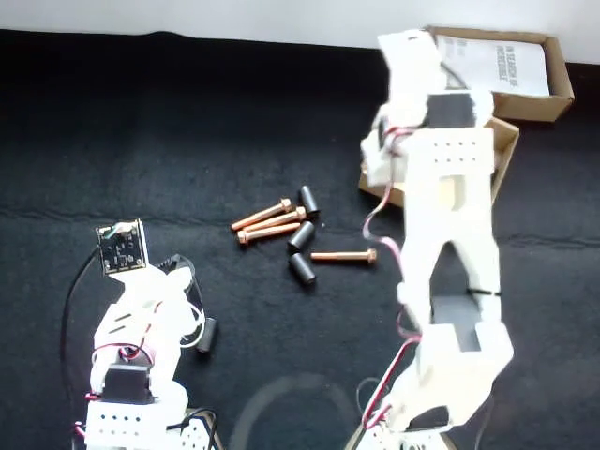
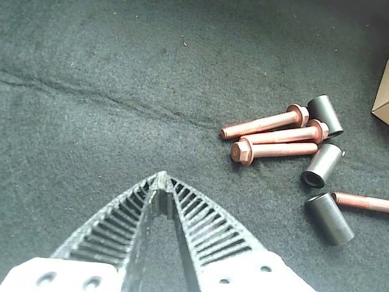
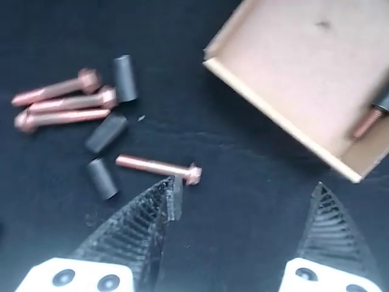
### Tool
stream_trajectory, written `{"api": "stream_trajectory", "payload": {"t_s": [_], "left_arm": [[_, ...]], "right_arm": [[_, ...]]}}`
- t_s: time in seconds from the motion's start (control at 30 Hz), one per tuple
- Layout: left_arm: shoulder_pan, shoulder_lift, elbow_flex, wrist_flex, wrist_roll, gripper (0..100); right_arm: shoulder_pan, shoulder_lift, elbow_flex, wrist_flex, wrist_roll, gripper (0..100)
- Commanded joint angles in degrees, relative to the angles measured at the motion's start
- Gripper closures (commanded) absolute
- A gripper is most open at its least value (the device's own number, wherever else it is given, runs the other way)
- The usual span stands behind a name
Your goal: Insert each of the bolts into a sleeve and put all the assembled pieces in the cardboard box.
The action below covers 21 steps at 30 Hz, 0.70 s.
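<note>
Black plastic with little ribs makes my fingers, which narrow to thin points above white bases. My left gripper [image 2: 163, 179] is pinched closed on nothing, tips touching, above bare cloth. My right gripper [image 3: 246, 194] is spread wide and holds nothing. It hangs above the cloth between the lone bolt [image 3: 158, 165] and the cardboard box [image 3: 292, 67]. Each bolt is long, thin and copper coloured, with a wide head at one end. I count four on the cloth: the lone one and a bunch of three [image 2: 282, 135] lying side by side. The sleeves [image 2: 322, 164] are short, dark, smooth tubes with a hole through them. Three lie close around the bolts, and a fourth dark tube [image 1: 206, 335] lies beside my left arm. The cardboard box is flat brown card with low walls. At one end of it lies one bolt with a dark sleeve on it [image 3: 371, 118]. A second brown box [image 1: 560, 89], with a white printed sheet inside, sits behind the first. Everything rests on black fuzzy cloth [image 1: 187, 141] with a long crease, and a pale wall [image 1: 234, 19] shows at the far edge.
</note>
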Motion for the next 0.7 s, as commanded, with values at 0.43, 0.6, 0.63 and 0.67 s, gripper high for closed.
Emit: {"api": "stream_trajectory", "payload": {"t_s": [0.43, 0.6, 0.63, 0.67], "left_arm": [[-0.6, -0.4, 1.0, 0.1, -0.3, 99], [-0.6, -0.4, 1.0, 0.1, -0.3, 99], [-0.6, -0.4, 1.0, 0.1, -0.3, 99], [-0.6, -0.4, 1.0, 0.1, -0.3, 99]], "right_arm": [[-15.9, -16.7, 29.7, 0.3, 8.9, 69.9], [-17.4, -16.7, 39.6, -6.2, 13.4, 69.9], [-18.1, -16.7, 41.4, -8.1, 13.6, 69.9], [-18.8, -16.7, 42.9, -9.9, 14.0, 69.9]]}}
